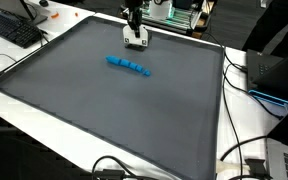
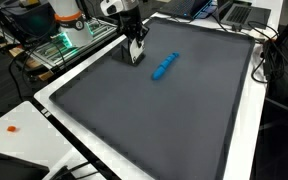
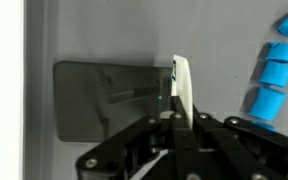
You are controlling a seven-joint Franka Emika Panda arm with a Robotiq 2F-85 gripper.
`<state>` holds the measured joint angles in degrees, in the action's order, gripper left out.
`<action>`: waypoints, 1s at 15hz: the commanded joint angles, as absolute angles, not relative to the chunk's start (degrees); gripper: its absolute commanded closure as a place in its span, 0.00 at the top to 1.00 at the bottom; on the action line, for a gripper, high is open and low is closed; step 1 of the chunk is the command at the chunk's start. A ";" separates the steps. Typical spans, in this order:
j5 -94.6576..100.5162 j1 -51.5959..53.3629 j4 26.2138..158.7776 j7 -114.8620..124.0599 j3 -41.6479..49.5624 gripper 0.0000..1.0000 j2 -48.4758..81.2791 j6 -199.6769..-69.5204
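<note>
Gripper (image 1: pixel 136 42) is closed on a thin white plate held between the two fingers. Both exterior views (image 2: pixel 136 55) agree.

Wrist view: the held plate shows edge-on as one pale narrow strip sticking out of the black finger linkage. It is held between the fingers; it isn't the finger pad itself.

The gripper points straight down, low over the dark grey rubbery mat (image 1: pixel 104 120). It sits close to one edge of the mat, on the side where the arm's base stands. The tips don't touch the mat. A darker rectangular patch (image 3: pixel 104 100) lies on the mat under the gripper in the wrist view; it is the flat base of a black stand.

Next nearest object is a bright blue segmented piece made of short chunky blocks in a row (image 1: pixel 129 67). It lies flat on the mat, near the gripper but clearly apart from it, no contact. In an exterior view (image 2: pixel 164 67) it runs diagonally, further in from the mat edge than the gripper. The wrist view catches a few of its blocks (image 3: pixel 272 70) stacked along the right edge of frame, off to the side of the fingers.

The mat (image 2: pixel 164 120) covers most of a white table (image 2: pixel 44 150). Off the mat there are a black keyboard (image 1: pixel 9 28) at one corner and black cables (image 1: pixel 254 150) along one side.
</note>
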<state>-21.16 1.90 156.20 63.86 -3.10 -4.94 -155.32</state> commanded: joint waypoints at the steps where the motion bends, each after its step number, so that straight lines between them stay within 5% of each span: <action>1: -22.90 2.59 158.38 65.15 -3.75 0.01 -5.37 -158.83; 15: -18.66 2.35 158.38 70.69 -3.96 0.01 -1.67 -162.16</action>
<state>-20.46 2.27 157.02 68.02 -3.77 -2.23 -160.77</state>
